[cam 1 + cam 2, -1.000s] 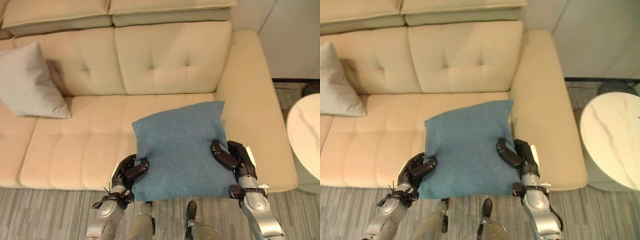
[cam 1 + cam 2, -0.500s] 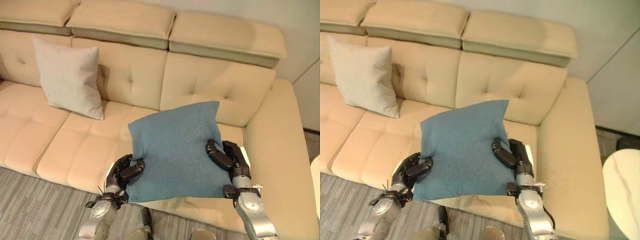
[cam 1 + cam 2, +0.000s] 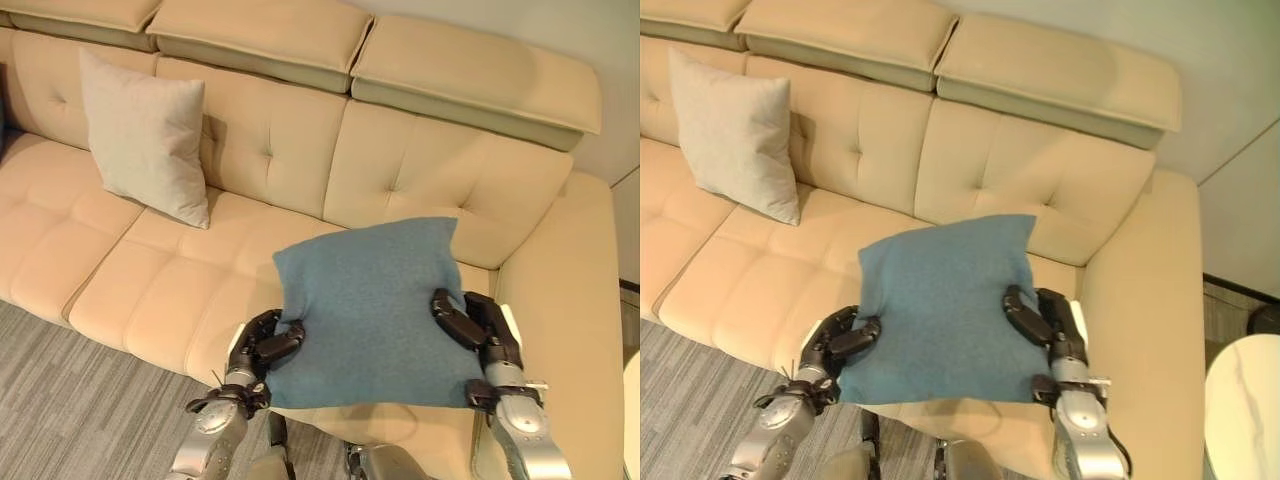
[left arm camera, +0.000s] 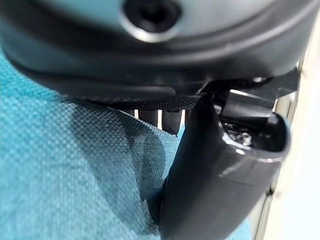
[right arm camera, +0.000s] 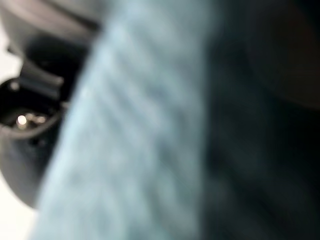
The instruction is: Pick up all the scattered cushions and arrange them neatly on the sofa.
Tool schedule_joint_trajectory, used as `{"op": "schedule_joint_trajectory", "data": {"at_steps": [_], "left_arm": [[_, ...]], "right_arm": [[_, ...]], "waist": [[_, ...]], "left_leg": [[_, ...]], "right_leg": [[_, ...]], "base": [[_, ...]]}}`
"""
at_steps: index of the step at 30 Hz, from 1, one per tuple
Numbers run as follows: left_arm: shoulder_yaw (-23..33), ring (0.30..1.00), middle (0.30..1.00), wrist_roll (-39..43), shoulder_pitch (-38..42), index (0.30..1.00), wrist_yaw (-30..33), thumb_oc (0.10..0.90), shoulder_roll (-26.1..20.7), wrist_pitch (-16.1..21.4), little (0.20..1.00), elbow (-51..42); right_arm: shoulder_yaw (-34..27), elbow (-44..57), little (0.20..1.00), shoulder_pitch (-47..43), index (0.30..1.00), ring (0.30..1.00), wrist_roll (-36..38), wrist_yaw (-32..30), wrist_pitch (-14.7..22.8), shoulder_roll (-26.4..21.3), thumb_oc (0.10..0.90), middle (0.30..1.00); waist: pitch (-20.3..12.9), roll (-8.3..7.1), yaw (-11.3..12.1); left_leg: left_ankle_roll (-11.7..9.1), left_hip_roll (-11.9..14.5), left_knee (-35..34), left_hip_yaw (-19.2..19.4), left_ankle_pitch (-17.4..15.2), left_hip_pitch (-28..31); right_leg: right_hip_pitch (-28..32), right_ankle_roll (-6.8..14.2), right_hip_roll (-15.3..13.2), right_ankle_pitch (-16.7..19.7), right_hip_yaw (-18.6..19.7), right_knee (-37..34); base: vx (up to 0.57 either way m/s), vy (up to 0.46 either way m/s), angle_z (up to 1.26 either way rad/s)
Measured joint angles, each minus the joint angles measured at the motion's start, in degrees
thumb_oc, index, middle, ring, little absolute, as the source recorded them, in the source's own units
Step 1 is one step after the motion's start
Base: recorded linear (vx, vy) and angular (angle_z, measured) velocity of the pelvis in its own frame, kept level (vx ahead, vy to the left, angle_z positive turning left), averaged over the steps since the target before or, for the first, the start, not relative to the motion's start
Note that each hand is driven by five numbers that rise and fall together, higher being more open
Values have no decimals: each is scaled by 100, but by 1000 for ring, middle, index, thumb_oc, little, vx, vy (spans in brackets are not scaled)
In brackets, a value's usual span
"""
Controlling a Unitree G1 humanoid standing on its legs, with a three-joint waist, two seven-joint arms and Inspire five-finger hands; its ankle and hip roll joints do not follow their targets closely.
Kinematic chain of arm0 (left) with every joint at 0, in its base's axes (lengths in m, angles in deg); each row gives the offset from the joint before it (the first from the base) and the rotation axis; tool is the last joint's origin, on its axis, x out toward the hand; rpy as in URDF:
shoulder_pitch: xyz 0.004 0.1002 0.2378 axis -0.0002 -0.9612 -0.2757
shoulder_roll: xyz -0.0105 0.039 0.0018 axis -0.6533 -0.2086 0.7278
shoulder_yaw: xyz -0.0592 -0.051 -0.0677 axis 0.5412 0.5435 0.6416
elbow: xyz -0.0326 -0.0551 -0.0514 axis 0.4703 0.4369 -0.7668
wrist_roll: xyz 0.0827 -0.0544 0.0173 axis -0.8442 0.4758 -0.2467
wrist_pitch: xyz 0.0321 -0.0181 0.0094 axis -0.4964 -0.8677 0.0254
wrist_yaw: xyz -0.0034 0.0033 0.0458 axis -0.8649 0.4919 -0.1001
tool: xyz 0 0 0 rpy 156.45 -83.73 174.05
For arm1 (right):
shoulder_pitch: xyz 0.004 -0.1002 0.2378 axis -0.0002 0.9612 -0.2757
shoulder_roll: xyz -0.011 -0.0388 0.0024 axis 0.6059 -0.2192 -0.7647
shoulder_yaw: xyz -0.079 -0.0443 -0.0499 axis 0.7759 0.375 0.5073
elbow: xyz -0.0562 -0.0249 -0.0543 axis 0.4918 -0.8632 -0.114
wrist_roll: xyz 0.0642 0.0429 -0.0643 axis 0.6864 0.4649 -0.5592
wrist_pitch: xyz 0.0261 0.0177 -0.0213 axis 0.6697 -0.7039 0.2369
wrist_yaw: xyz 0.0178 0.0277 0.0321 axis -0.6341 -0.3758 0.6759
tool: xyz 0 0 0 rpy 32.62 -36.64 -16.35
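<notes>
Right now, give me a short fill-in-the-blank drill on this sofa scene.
1. Both hands, left hand and right hand, grip the ____ cushion.
2. The light grey cushion leans against the sofa's ____.
3. The sofa is ____ in colour.

Missing words: blue; backrest; beige

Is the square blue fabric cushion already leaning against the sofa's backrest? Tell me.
No: the square blue fabric cushion is held over the seat's front edge, pinched by the left hand and right hand.
</notes>
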Motion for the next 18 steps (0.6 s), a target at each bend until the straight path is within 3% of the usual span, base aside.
{"op": "schedule_joint_trajectory", "data": {"at_steps": [3, 5, 6, 7, 9, 11, 13, 18], "left_arm": [[43, 300, 300, -1, 6, 300, -1, 400, 11, -10, 300, -14], [123, 300, 300, -1, 0, 300, -15, 400, -12, -10, 300, -60], [171, 300, 300, -1, 3, 300, -31, 400, -12, -10, 300, -62], [176, 300, 300, -2, 7, 300, -30, 400, -20, -11, 300, -61], [160, 300, 300, -4, 8, 300, -29, 400, -49, -12, 300, -55], [121, 300, 300, -5, -1, 300, -30, 400, -101, -31, 300, -53], [48, 300, 300, -6, 45, 300, -29, 400, -211, -33, 300, -62], [175, 300, 300, -46, 69, 300, -29, 400, -463, -38, 300, -74]], "right_arm": [[46, 2, 300, -57, 300, 300, 27, -3, 0, -21, 400, 300], [99, 2, 300, -88, 300, 300, 50, -2, 1, -18, 400, 300], [122, 2, 300, -110, 300, 300, 51, -3, 1, -15, 400, 300], [161, 1, 300, -95, 300, 300, 52, -9, 0, -12, 400, 300], [173, 2, 300, -87, 300, 300, 48, -9, 0, -19, 400, 300], [168, 0, 300, -8, 300, 300, 48, -9, -1, -11, 400, 300], [190, 4, 300, 25, 300, 300, 47, -21, 1, 140, 400, 300], [351, 7, 300, -43, 300, 300, 17, 4, 0, 252, 400, 300]], "waist": [[7, -8, -59], [-24, -38, -29], [-22, -41, -13], [-18, -56, -28], [-23, -53, -42], [-43, -36, -53], [-118, -211, -54], [-122, -186, -14]], "left_leg": [[-40, 47, 308, -60, -122, -77], [-33, 18, -136, -366, -418, 66], [-30, -13, -300, -355, -423, 131], [-24, -65, -455, -697, -425, 153], [-15, -96, -587, -932, -421, 190], [-9, -52, -708, -912, -452, 286], [114, -248, -801, -680, -422, 296], [276, -569, -1078, -234, -366, 401]], "right_leg": [[65, -29, -34, 15, 130, -8], [74, 7, 32, 92, 408, -204], [44, -52, 58, 142, 443, -197], [52, -58, 120, 180, 624, -258], [54, 13, 191, 268, 745, -347], [102, 88, 257, 281, 831, -390], [-82, 287, 50, 248, 1046, -322], [-227, 617, -300, 339, 1419, -409]], "base": [[98, 54, -33], [152, 118, -55], [120, 128, -56], [62, 83, -56], [141, 160, -56], [94, 208, -34], [34, 224, -44], [1, 175, -37]]}}
